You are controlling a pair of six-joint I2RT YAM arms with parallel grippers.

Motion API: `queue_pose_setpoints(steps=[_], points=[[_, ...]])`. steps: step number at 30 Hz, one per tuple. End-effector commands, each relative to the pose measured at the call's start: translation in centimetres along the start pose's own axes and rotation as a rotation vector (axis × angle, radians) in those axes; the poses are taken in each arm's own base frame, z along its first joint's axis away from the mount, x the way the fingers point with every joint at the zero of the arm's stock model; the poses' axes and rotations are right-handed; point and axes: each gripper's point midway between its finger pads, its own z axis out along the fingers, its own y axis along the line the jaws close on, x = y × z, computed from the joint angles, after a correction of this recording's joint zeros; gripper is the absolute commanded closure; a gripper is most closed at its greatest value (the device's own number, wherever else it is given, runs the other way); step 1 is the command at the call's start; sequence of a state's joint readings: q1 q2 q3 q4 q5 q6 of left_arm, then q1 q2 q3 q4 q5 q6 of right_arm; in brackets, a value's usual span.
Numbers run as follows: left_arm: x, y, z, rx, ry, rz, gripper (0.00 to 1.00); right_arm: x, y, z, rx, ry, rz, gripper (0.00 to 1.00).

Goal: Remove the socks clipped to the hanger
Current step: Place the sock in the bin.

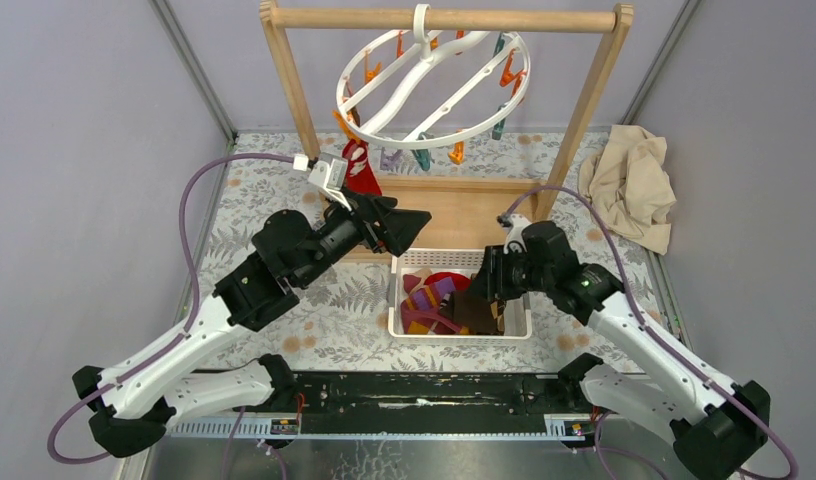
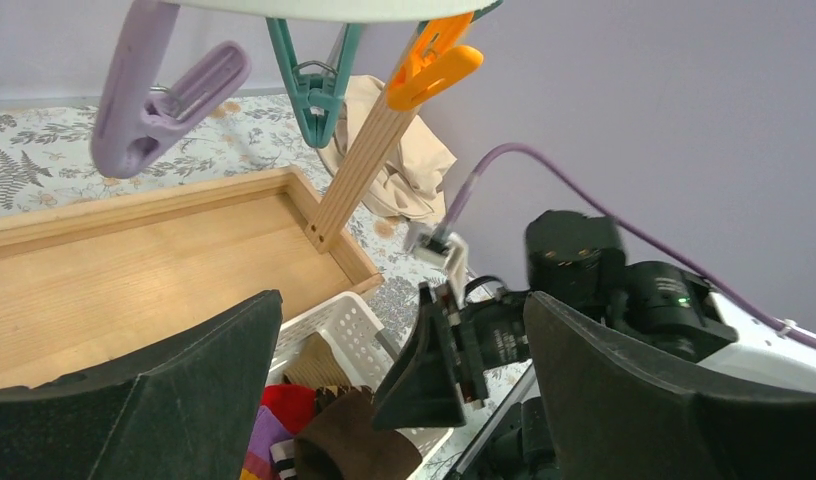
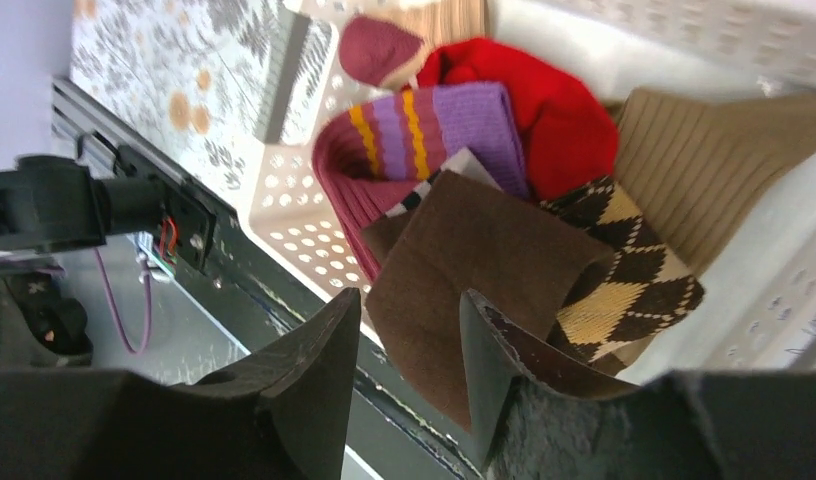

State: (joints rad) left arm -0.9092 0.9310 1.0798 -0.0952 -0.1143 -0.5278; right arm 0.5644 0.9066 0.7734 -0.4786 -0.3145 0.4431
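Observation:
The white ring hanger [image 1: 424, 90] hangs from the wooden rack's top bar, with one red sock [image 1: 361, 172] clipped to its near left rim. My left gripper [image 1: 404, 228] is wide open just below and right of that sock, with nothing between its fingers [image 2: 184, 380]. My right gripper [image 1: 479, 290] hovers over the white basket [image 1: 459, 333], jaws parted above a plain brown sock [image 3: 474, 250] that drapes over the basket's edge. Red, purple-orange striped, argyle and tan socks lie in the basket [image 3: 294, 190].
The wooden rack [image 1: 584, 110] stands on a wooden tray base [image 2: 134, 270] behind the basket. Empty purple [image 2: 154, 100], teal [image 2: 314, 85] and orange [image 2: 434, 65] clips hang above my left gripper. A crumpled beige cloth [image 1: 634, 185] lies at the right.

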Motion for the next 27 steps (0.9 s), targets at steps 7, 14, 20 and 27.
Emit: queue_pose_setpoints(steps=[7, 14, 20, 27], points=[[-1.5, -2.7, -1.4, 0.128, -0.016, 0.043, 0.01, 6.4, -3.1, 7.0, 0.034, 0.165, 0.09, 0.52], [-1.7, 0.6, -2.7, -0.049, -0.031, 0.042, 0.01, 6.8, -5.3, 8.9, 0.126, 0.176, 0.088, 0.5], [-1.6, 6.4, -5.1, -0.344, -0.075, 0.019, 0.01, 2.1, -2.7, 6.5, 0.111, 0.09, 0.021, 0.46], [-1.3, 10.3, -6.8, -0.519, -0.13, 0.066, 0.01, -3.4, 3.1, 1.0, -0.031, -0.075, -0.022, 0.39]])
